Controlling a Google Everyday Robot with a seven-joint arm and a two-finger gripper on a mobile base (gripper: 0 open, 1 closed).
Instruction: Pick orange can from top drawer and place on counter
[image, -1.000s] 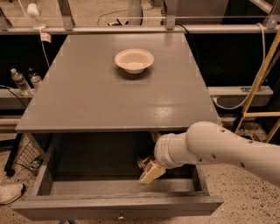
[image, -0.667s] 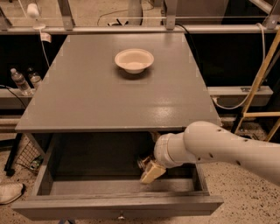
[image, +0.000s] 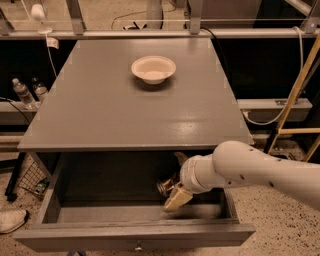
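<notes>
The top drawer (image: 135, 234) is pulled open below the counter (image: 125, 115), and its inside is dark. My white arm reaches into it from the right. My gripper (image: 172, 192) is low in the drawer, right of its middle. A small shiny object with a silvery end (image: 164, 186) sits right at the gripper. It may be the orange can, but little of it shows and the gripper hides the rest. The gripper is open and does not hold it.
A cream bowl (image: 153, 69) stands on the counter near its far edge. Clear water bottles (image: 23, 93) stand on a shelf at the left. A yellow ladder (image: 295, 100) leans at the right. A shoe (image: 11, 220) lies on the floor at the lower left.
</notes>
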